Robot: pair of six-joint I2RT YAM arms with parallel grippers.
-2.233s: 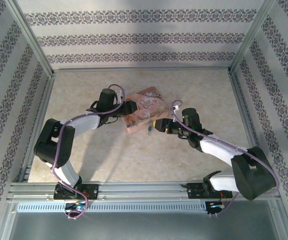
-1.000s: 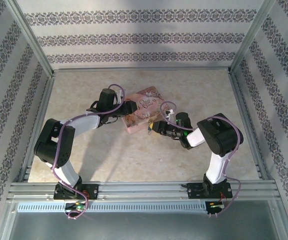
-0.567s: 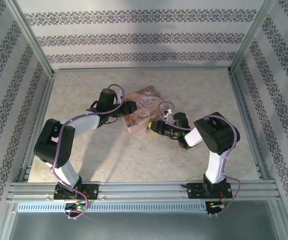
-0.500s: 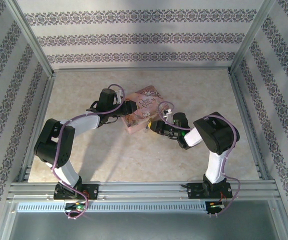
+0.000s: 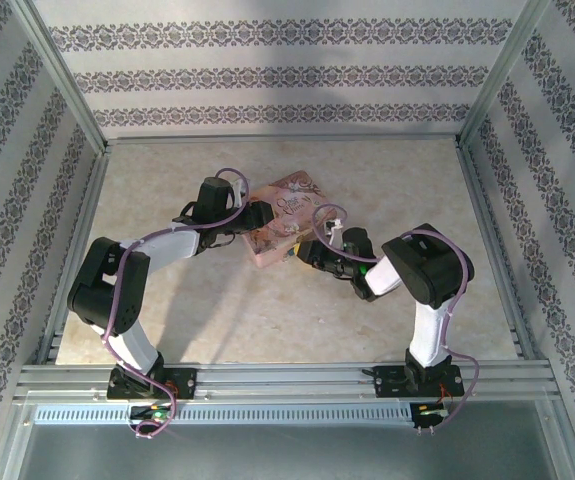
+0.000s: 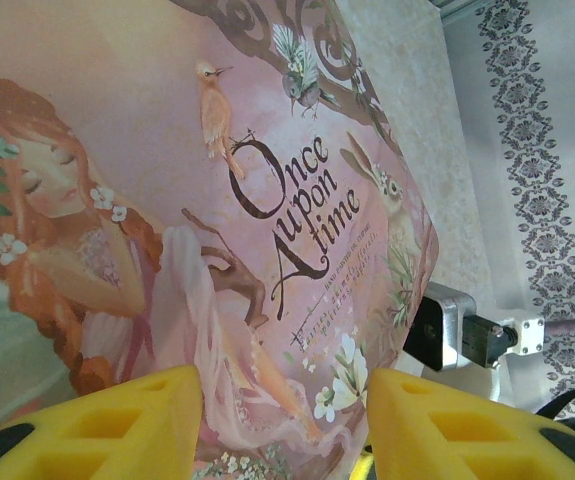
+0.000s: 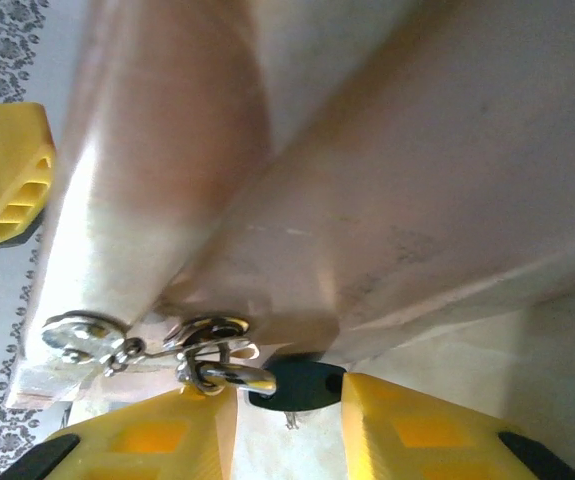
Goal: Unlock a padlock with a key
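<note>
Padlock [image 7: 215,372]: tiny silvery piece with a dark part, hanging from the hasp [image 7: 82,335] on the near side wall of the pink tin [image 6: 267,200], near the wall's middle. Key: not told apart from that dark part.

Change: right gripper [image 7: 289,400] has come in from beside the tin, its arm folding elbow-high. It now sits against that wall with the dark part between its yellow fingers [image 7: 167,440]. Fingers a little apart; whether they pinch the part cannot be told. Judged: approach done, lock not yet turned.

Left gripper [image 6: 281,385]: unmoved at the tin's left edge, fingers spread over the illustrated lid. Clamped or merely resting, cannot tell; likely steadying.

Surroundings: marbled table [image 5: 367,180] under the tin; patterned walls beyond it.

Obstruction: tin wall close behind the padlock leaves little room. The loose hang may let it swing away from a push.
</note>
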